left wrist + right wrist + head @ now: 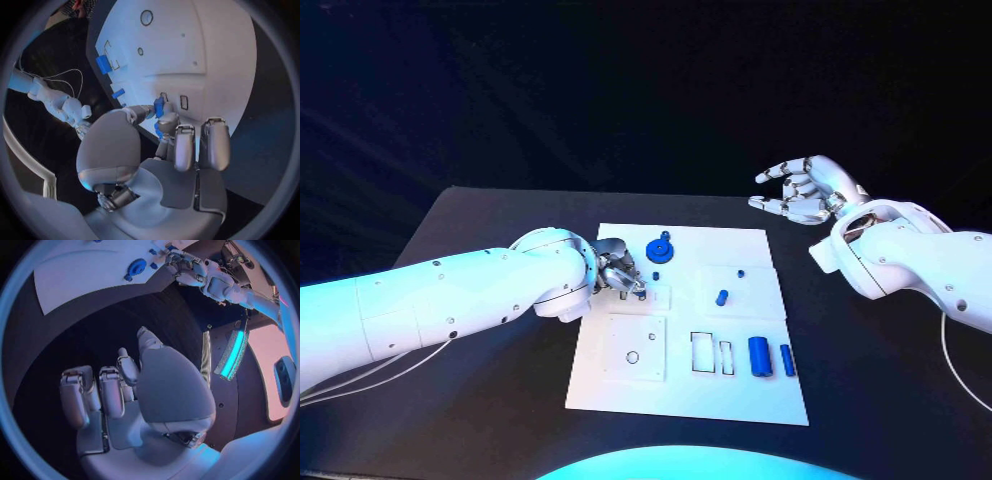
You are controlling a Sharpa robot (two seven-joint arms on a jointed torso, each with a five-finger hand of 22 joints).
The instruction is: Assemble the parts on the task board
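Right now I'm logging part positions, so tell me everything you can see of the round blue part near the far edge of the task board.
The round blue part is a flat disc with a darker hollow at its centre and a small tab sticking out toward the far edge. It looks like smooth moulded plastic. It lies flat on the white task board, near the board's far edge. The left robot hand works just beside it; whether it touches the part is unclear. The right wrist view shows the part too.
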